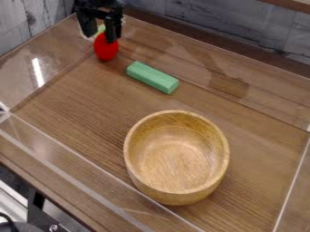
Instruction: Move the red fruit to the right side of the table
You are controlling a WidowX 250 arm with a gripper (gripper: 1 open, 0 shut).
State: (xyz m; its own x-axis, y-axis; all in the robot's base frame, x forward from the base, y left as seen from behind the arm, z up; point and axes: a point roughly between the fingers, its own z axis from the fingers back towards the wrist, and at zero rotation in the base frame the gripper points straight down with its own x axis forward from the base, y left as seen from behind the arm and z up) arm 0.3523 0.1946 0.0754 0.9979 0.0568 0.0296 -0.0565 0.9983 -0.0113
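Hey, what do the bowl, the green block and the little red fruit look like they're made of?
The bowl looks like light turned wood with a matte finish: grain lines show inside. The green block seems to be painted wood or plastic, flat and dull; the view leaves that open. The red fruit looks like felt or foam, given its soft, matte, even red skin.

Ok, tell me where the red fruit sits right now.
The red fruit sits at the table's far left, directly under the open gripper, up-left of the green block.
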